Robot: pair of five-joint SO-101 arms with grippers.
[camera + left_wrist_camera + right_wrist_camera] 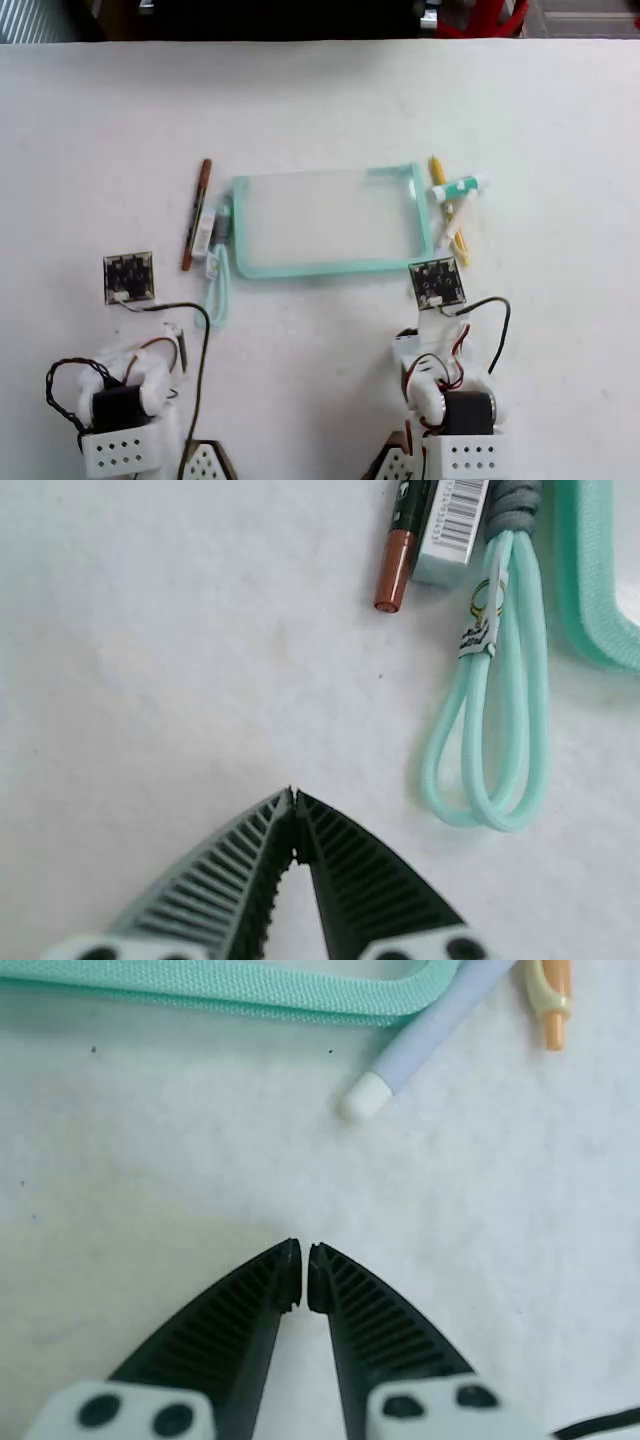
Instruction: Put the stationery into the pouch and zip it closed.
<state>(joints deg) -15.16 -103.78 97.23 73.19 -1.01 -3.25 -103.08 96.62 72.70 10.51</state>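
Mint fabric edges the pouch [322, 268], which in the high view lies flat in the middle of the table [300, 100] with its clear window up. It looks soft and floppy, so you would do better to pinch the fabric rim or the cord loop [218, 292] at its 8 o'clock corner than the slick window. At the pouch's 9 o'clock a brown pen [196, 212] and a small white eraser [204, 236] lie side by side. At its 3 o'clock a yellow-orange pen [440, 175], a green-and-white marker [458, 187] and a pale pen [455, 228] lie crossed in a heap at the pouch's edge. All of these look light, rigid and smooth and likely to roll, so take each one across mid-barrel. The left arm [120, 410] sits at 7 o'clock from the pouch and the right arm [450, 400] at 5 o'clock. In the left wrist view your left gripper [294, 815] is closed tip to tip on nothing, and the brown pen's end, the eraser and the cord loop lie ahead of it, well apart. In the right wrist view your right gripper [303, 1272] is all but closed, with only a hairline slit, and is empty. The pale pen's end lies nearest ahead of it, not touching, with the pouch's rim beyond. Either grasp would first call for opening the jaws.
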